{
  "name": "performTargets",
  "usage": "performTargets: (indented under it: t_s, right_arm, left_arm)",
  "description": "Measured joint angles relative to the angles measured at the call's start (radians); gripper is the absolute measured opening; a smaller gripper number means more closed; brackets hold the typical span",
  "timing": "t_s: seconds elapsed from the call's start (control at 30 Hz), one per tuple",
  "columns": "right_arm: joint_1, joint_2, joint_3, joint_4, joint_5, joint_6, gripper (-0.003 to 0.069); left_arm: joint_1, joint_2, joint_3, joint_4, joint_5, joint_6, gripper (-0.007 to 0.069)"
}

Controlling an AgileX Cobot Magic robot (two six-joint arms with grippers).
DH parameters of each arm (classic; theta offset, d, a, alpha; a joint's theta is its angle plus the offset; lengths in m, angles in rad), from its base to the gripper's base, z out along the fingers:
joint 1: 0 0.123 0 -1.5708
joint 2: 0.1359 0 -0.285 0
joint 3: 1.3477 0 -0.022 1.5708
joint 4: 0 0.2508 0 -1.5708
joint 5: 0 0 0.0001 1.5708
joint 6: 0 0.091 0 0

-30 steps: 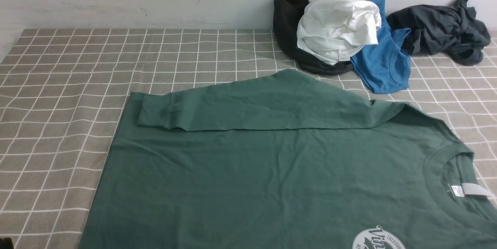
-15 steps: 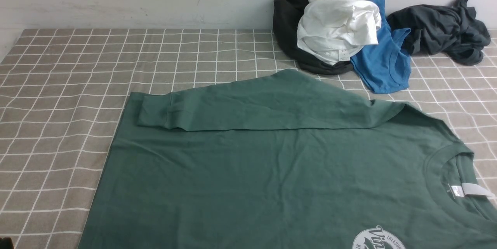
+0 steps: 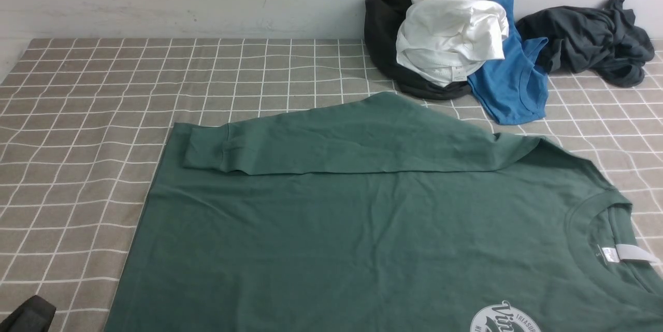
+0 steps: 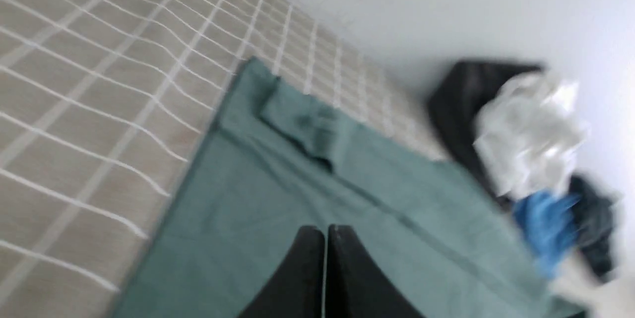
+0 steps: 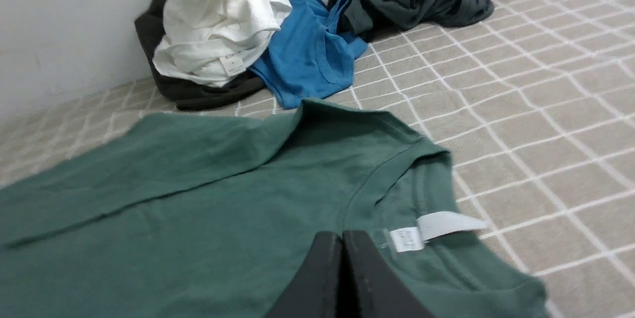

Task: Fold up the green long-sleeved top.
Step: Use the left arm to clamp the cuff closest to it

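Observation:
The green long-sleeved top (image 3: 362,239) lies flat on the checked cloth, neck to the right, hem to the left. Its far sleeve (image 3: 342,140) is folded across the body, cuff at the left. A white neck tag (image 3: 629,253) and part of a white round print (image 3: 505,319) show at the right. My left gripper (image 4: 326,231) hovers shut over the top's hem end with nothing between its fingers; its dark tip (image 3: 28,314) shows at the front view's lower left corner. My right gripper (image 5: 342,236) is shut and empty, just short of the collar and tag (image 5: 436,228).
A heap of clothes sits against the back wall at the right: a black garment (image 3: 383,26), a white one (image 3: 450,31), a bright blue shirt (image 3: 510,83) and a dark grey-black garment (image 3: 590,42). Grey checked cloth (image 3: 93,114) covers the table to the left.
The left gripper's dark tip has risen into the front view's lower left corner. The top and the clothes heap have not moved.

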Motion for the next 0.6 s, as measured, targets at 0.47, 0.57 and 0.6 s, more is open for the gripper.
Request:
performTargets:
  t_s: [0.47, 0.57, 0.6]
  right_arm:
    - [0.0, 0.0, -0.001, 0.599, -0.007, 0.181, -0.0014]
    - [0.0, 0.0, 0.001, 0.577, -0.041, 0.12, -0.0014]
    - [0.0, 0.0, 0.001, 0.567, -0.059, 0.074, -0.0014]
  left_arm:
    - [0.0, 0.0, -0.008, -0.294, -0.033, 0.153, -0.0008]
    - [0.0, 0.0, -0.048, -0.294, -0.004, 0.248, -0.0008]
    - [0.0, 0.0, -0.083, -0.294, 0.019, 0.31, -0.0008]
